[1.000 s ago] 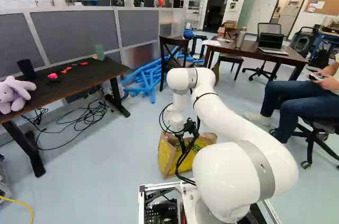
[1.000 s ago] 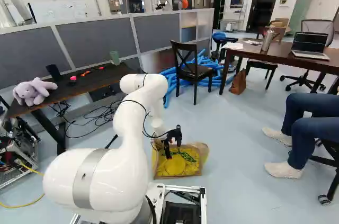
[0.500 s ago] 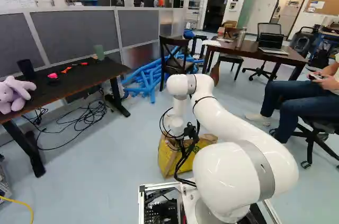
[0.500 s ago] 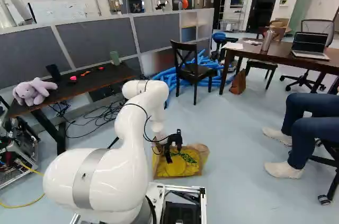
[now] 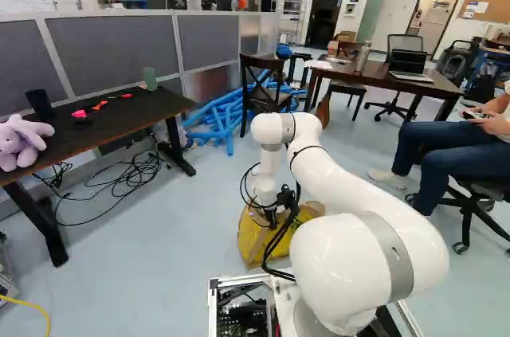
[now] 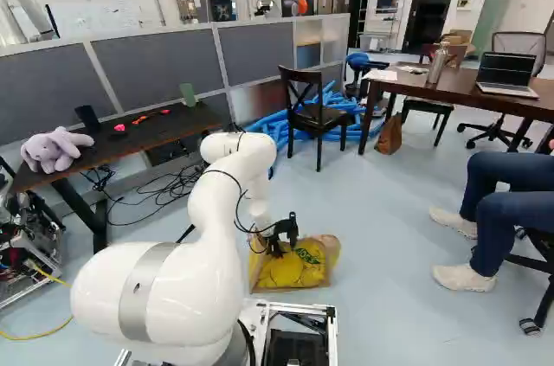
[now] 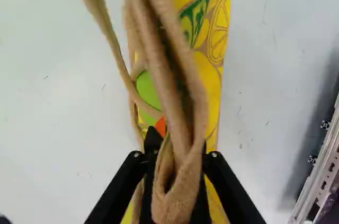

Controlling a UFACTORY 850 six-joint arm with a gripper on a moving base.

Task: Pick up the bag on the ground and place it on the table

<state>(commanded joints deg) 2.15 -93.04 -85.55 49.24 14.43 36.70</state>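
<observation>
My claw [image 7: 179, 147] is squeezing the tan handle [image 7: 178, 203] of the yellow bag [image 6: 294, 269]. Grabbing looks done. The bag sits on the floor [image 6: 389, 236], so lifting it onto the black table [image 6: 156, 135] or brown table [image 6: 414, 82] is left.

1. The bag [image 6: 299, 272] is yellow with tan edges, green markings and a citrus-slice print.
2. It sits upright on the pale floor, just ahead of the base, its sides creased.
3. Its tan cloth handles [image 7: 177, 200] are drawn up above the opening, bunched together, one strand looping out sideways.
4. Two tables show, and which is meant cannot be told: a black-topped table [image 5: 119, 120] at the left, a dark brown table [image 6: 446, 96] at the right.
</observation>
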